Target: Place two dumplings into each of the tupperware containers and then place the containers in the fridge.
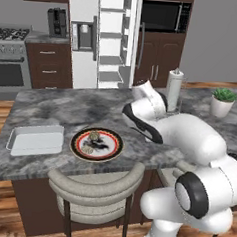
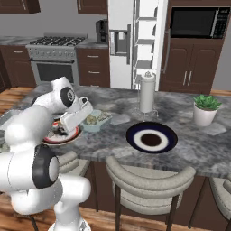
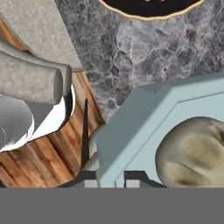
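My gripper (image 3: 111, 180) is shut on the rim of the small pale blue tupperware container (image 3: 144, 127), with the wall pinched between the fingertips. A beige dumpling (image 3: 192, 153) lies inside it. From the right base the same container (image 2: 98, 120) shows dumplings in it, just right of my gripper (image 2: 85, 118), near the counter's front edge. The larger white tupperware container (image 1: 36, 139) sits at the counter's left. Beside it a dark red-rimmed plate (image 1: 113, 147) holds dumplings (image 1: 92, 141). The fridge (image 1: 111, 40) stands behind with its door open, showing white shelves.
A blue-rimmed plate (image 2: 164, 131), a paper towel roll (image 2: 147, 92) and a potted plant (image 2: 205, 108) stand on the right part of the marble counter (image 1: 56, 108). Grey stools (image 1: 95, 186) line the near edge. A stove (image 2: 56, 56) is at the back left.
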Available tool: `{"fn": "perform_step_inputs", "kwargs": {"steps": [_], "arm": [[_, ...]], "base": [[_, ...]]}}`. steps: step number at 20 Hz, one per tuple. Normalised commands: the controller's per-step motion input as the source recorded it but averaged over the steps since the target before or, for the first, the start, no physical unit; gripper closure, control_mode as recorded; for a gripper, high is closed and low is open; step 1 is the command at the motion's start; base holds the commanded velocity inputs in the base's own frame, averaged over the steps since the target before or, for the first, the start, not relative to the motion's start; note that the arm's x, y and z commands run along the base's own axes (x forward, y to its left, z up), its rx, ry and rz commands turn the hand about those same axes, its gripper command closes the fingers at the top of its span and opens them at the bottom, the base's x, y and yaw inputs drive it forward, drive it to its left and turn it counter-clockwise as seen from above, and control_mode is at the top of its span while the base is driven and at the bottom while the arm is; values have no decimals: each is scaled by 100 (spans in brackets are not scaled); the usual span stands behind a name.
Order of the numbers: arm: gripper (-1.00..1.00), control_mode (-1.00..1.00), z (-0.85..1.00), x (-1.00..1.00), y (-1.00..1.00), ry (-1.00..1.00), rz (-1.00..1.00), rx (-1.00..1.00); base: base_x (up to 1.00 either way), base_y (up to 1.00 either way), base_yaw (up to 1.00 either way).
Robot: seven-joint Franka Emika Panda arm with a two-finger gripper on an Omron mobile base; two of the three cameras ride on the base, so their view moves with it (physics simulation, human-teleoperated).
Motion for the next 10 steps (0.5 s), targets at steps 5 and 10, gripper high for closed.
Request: {"fn": "perform_step_inputs", "kwargs": {"steps": [5, 10], "arm": [[100, -100, 49, -81, -39, -21, 31, 23], [100, -100, 51, -52, -6, -3, 28, 4]], "base": [[0, 0, 0], [0, 0, 0]]}}
